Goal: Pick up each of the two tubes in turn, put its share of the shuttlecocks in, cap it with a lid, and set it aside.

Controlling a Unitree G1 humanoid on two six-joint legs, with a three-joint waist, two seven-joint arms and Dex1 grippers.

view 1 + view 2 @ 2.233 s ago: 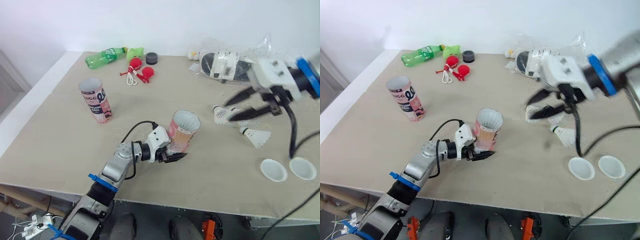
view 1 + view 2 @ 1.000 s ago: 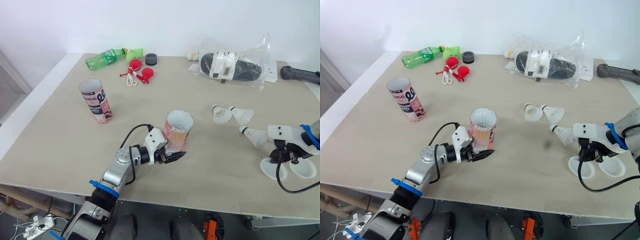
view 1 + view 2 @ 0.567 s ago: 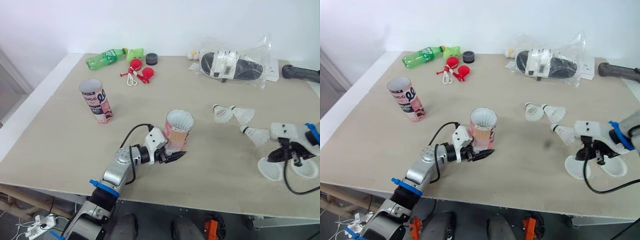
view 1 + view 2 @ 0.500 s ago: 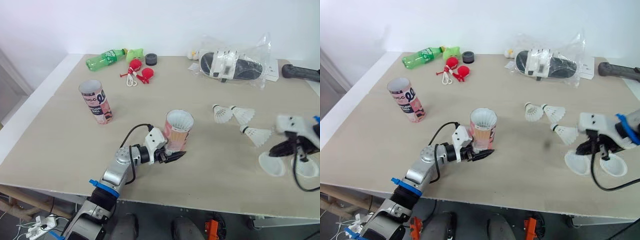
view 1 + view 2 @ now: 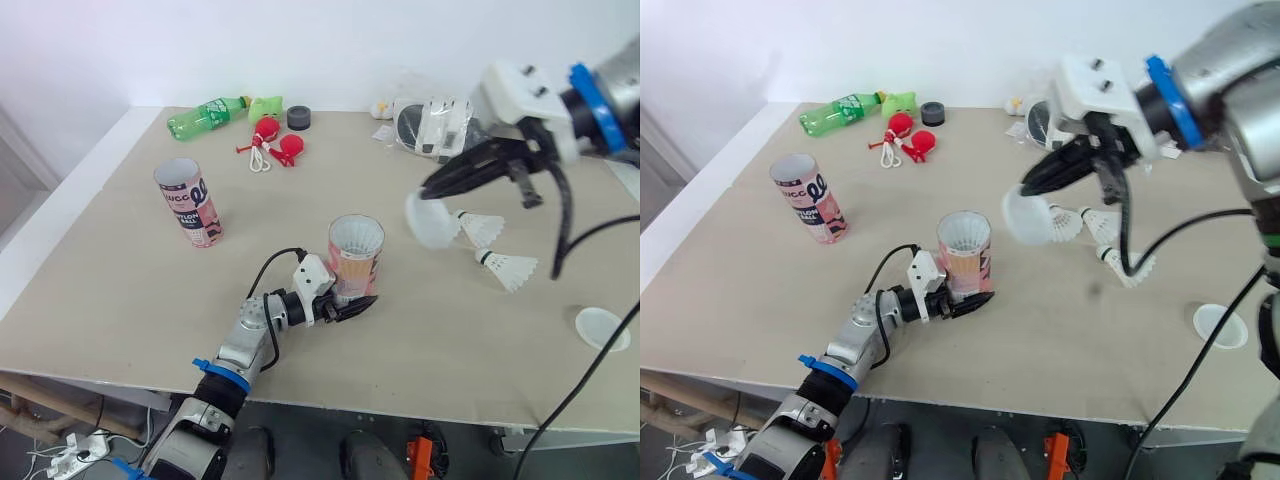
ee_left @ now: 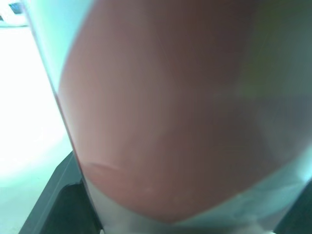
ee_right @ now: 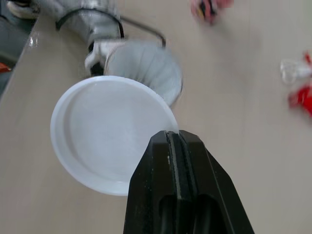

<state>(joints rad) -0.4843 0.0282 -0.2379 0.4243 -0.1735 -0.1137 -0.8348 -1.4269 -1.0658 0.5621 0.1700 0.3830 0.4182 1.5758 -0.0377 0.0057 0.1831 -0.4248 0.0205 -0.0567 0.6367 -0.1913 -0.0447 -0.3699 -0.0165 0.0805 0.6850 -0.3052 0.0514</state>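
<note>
The shuttlecock tube [image 5: 355, 262] is held near the middle of the table's [image 5: 120, 300] front edge, its long axis close to upright and its open mouth turned up. It is gripped low on its printed pink cardboard wall by the left gripper [image 5: 350, 308], whose jaws are clamped on either side of it. White ribbed feather skirts [image 7: 146, 68] can be seen nested inside the mouth, so this tube is judged to be loaded and ready for capping.

A lid [image 5: 430, 222], a thin white plastic disc with a raised rim, is pinched by its edge in the right gripper [image 5: 432, 192], whose jaws are pressed together on that rim. The lid hangs in the air, above the tube's mouth and off to its right, tilted instead of level; it must be brought leftward, levelled and lowered.

A second tube [image 5: 188, 200] stands open and upright toward the left edge. Loose shuttlecocks [image 5: 510, 268] lie toward the right edge, and a second lid [image 5: 603, 328] lies near the front right corner.
</note>
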